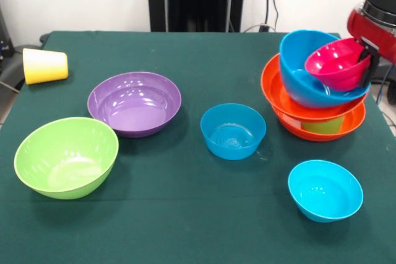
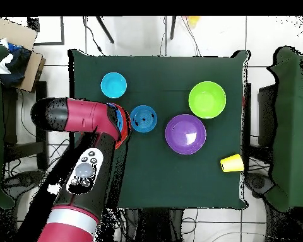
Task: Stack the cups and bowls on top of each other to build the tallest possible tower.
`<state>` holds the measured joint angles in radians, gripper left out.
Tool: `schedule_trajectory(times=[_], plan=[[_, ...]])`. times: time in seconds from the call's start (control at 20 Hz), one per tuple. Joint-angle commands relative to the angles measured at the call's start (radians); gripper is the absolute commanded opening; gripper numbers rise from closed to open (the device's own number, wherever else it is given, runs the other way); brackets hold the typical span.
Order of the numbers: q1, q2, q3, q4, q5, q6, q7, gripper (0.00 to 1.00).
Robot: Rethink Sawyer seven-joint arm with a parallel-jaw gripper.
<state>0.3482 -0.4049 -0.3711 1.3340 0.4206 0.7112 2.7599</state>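
My end effector (image 1: 372, 60) grips the rim of the pink bowl (image 1: 337, 63), which sits tilted inside a blue bowl (image 1: 306, 72) atop the leaning tower (image 1: 312, 112) of orange bowls at the tabletop's (image 1: 185, 214) right. A yellow cup (image 1: 44, 65) lies on its side far left.

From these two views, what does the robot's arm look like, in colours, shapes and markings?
The arm is made of thick, rounded red segments with black joints. In the overhead view, one segment has a white oval panel with a few grey round buttons, and a light grey band circles the lowest red segment. In the front view only a black cylinder above a red housing shows at the right edge, with the black gripper below it.
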Motion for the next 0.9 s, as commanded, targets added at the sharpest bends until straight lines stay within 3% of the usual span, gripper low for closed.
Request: schedule_trajectory(times=[0.05,0.5,0.9], plan=[[0.025,0.07,0.056,-0.043,0.042,0.065,0.25,0.0],[0.013,0.016,0.067,0.059,0.049,0.024,0.179,0.0],[0.01,0.047,0.074,0.012,0.061,0.016,0.194,0.0]])
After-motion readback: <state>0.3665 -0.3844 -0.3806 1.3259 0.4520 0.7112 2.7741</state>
